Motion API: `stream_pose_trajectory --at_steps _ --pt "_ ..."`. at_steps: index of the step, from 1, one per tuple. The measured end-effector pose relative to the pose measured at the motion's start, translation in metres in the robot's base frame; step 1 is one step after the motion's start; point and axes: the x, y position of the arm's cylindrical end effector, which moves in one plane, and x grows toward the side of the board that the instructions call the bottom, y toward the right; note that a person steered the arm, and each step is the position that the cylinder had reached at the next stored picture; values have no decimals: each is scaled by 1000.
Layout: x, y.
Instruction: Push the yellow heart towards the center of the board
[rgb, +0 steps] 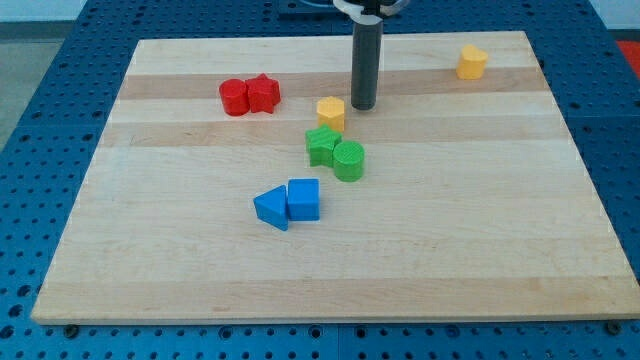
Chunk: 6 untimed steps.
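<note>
Starting where the view's left edge lies: blue perforated table around a pale wooden board that fills most of the view.

Farthest left among the blocks, toward the board's top: a red cylinder touching a second red block on its right, shape of the latter lobed but hard to make out exactly.

Further right and well below, near the board's middle: a blue triangle pressed against a blue cube on its right.

Next to the right, above the blue pair: a green star touching a green cylinder down to its right.

Directly above the green star, just apart from it or barely touching, cannot tell which: a yellow hexagon, small and orange-yellow, outline only roughly readable. Sits a little above and slightly left of the board's centre.

Immediately right of the yellow hexagon: my tip, lower end of an upright dark rod coming down from the view's top. Close beside the hexagon's right side; contact or a thin gap, cannot tell.

Regarding a pincer: only the plain rod in view, so open or closed cannot be told.

Far right, near the board's top right corner and well apart from everything else: the yellow heart.
</note>
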Motion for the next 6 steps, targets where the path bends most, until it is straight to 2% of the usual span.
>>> stream_pose_trajectory --at_steps 1,3,4,5,6 --pt "0 6" --pt "-3 161" --pt "-30 241" --pt "-73 262" --pt "-87 222"
